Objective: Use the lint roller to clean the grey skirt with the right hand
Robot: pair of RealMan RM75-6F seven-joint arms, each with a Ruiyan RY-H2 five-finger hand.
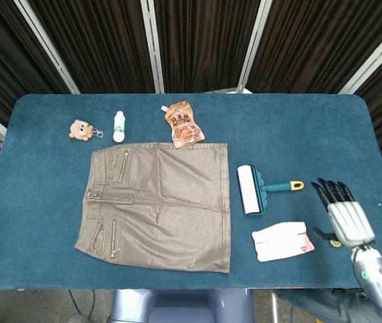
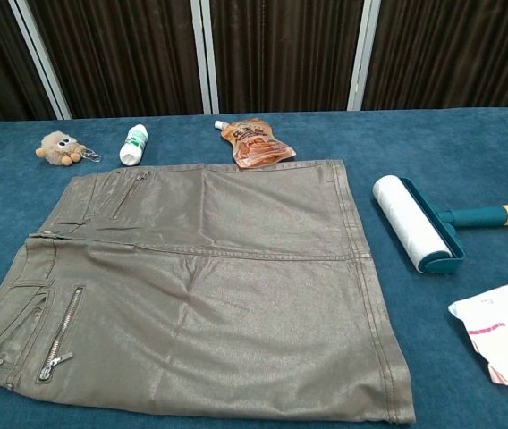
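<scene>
Head view: lint roller [image 1: 249, 189] has a white roll, teal frame, yellow-tipped handle; right hand [image 1: 344, 217] hangs nearby, fingers spread, holding nothing.

Blue cloth-covered table [image 1: 312, 128] before dark curtains [image 1: 198, 40]

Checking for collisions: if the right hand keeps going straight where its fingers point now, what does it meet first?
Probably nothing: the open right hand points up and slightly left, passing just right of the teal lint roller's orange-tipped handle over bare blue tablecloth. Depth is unclear.
</scene>
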